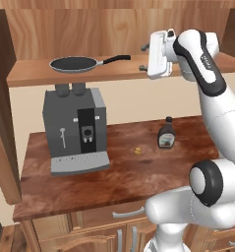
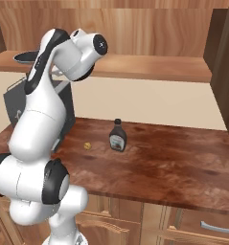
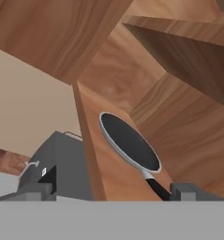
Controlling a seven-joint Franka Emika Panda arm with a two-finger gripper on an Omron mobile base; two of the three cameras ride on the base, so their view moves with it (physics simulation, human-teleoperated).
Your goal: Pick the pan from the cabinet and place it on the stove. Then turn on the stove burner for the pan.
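Observation:
The pan (image 1: 73, 64) lies flat on the open shelf of the cabinet (image 1: 35, 75), its thin black handle pointing right towards my gripper (image 1: 144, 58). The gripper is open and empty, level with the shelf and a short way right of the handle's end. In the hand view the pan (image 3: 130, 143) lies ahead on the shelf (image 3: 97, 159), and its handle runs down towards the right fingertip (image 3: 188, 190) of the gripper (image 3: 112, 191). In the right base view my arm hides most of the pan (image 2: 22, 58). The stove is out of view.
A grey coffee machine (image 1: 74, 128) stands on the wooden counter (image 1: 124, 182) right under the pan's shelf. A dark syrup bottle (image 1: 166, 134) and a small yellowish lump (image 1: 137, 151) sit mid-counter. Drawers with grey handles (image 1: 129, 214) run below the counter. A cabinet side wall (image 2: 226, 72) rises at the right.

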